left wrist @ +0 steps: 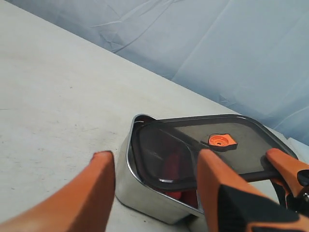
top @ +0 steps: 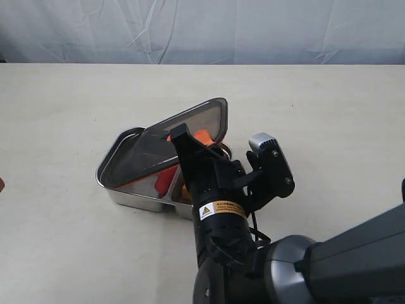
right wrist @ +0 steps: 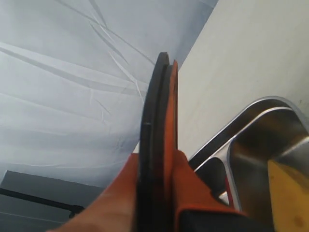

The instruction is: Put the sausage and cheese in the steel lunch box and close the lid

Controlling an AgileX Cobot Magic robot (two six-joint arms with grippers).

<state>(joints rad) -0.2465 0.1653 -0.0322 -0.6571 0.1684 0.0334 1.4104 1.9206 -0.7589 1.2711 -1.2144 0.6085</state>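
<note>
The steel lunch box (top: 126, 190) sits mid-table. The dark lid (top: 166, 144) lies slanted over it, its left end down on the box's rim and its right end raised. My right gripper (top: 190, 140) is shut on the lid's raised edge; the right wrist view has the lid (right wrist: 157, 121) edge-on between the right gripper's (right wrist: 158, 166) fingers. Under the lid lie the red sausage (top: 166, 179) and the yellow cheese (right wrist: 287, 193). My left gripper (left wrist: 155, 153) is open above the table, well to the left of the box (left wrist: 140, 186), empty. The orange valve (left wrist: 222, 141) tops the lid (left wrist: 193, 140).
The pale table (top: 63, 107) spreads around the box. A blue-grey cloth backdrop (top: 202, 31) closes the far edge. The right arm's black and grey body (top: 253, 253) fills the front of the exterior view, hiding the box's right end.
</note>
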